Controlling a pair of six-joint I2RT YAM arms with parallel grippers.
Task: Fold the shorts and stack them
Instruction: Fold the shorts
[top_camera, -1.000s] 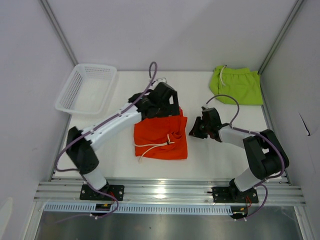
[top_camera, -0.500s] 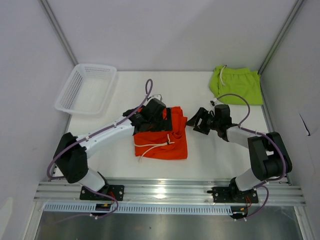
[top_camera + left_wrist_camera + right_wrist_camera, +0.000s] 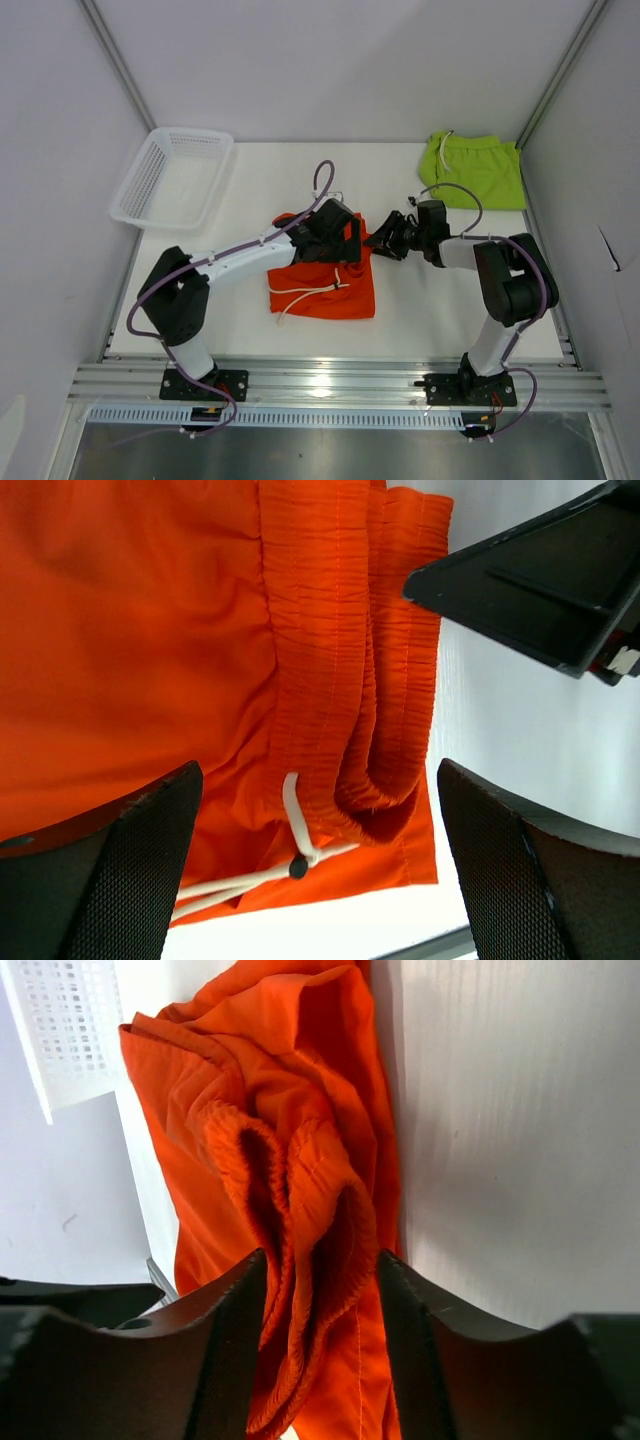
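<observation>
Drawn closer together since a second ago: left gripper [image 3: 345, 238] down from the far hem, right gripper [image 3: 386, 240] up and inward, both now at the far right corner of the bright orange fabric shorts [image 3: 322, 290]. At far left, white plastic mesh basket [image 3: 170, 178], rectangular, cut to a corner sliver in the right wrist view. Left gripper spread wide, textured black pads [image 3: 120, 870] low on either side of the gathered elastic waistband, white drawstring [image 3: 290, 815] knotted beneath. Orange shorts folded on the white table [image 3: 420, 310], far edge partly hidden under the left arm. Right gripper half closed astride a bunched waistband fold; clamped or merely flanking, cannot tell. In the far right corner, lime green fabric shorts [image 3: 478, 172], folded flat, well apart.
</observation>
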